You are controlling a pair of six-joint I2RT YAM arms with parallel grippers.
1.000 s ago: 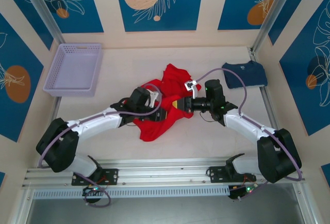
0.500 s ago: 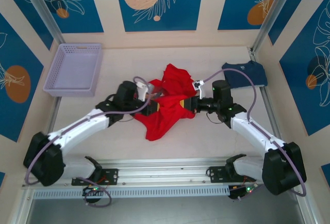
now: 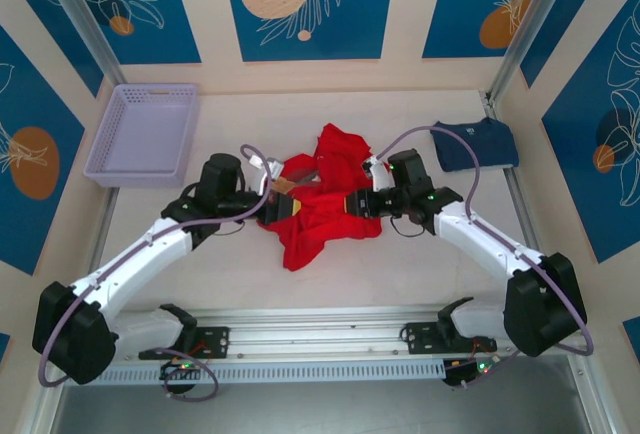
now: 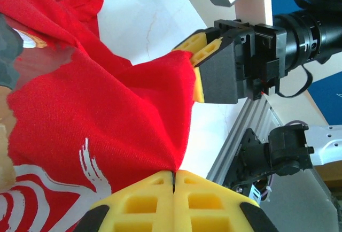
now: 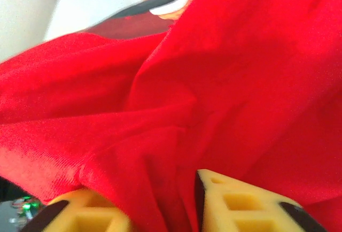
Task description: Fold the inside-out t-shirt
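A pale table (image 3: 250, 119) ringed by blue floral wall panels carries the scene, seen from above. Two white robot arms reach in from its 6 o'clock edge, the left arm (image 3: 150, 244) angling toward 1 o'clock and the right arm (image 3: 480, 239) toward 11 o'clock, so that their wrists face each other.

Between them, at the table's centre, lies the inside-out t-shirt (image 3: 320, 219), bright red and crumpled. One bunched part sits toward 12 o'clock, a loose flap trails toward 6 o'clock, and a band of cloth is drawn out across the middle. White markings show on the fabric in the left wrist view.

An empty lavender basket (image 3: 145, 134) stands at the table's 10 o'clock corner, well apart from the shirt. A folded navy blue t-shirt (image 3: 475, 144) lies at 2 o'clock, near the right arm's wrist.

The left gripper (image 4: 173, 181) meets the red shirt from its 9 o'clock side, its yellow pads pressed tight together with a point of red cloth pinched in the seam. The right gripper (image 4: 195, 63) meets it from 3 o'clock, its jaws partly apart with a fold of red cloth lying between the pads.
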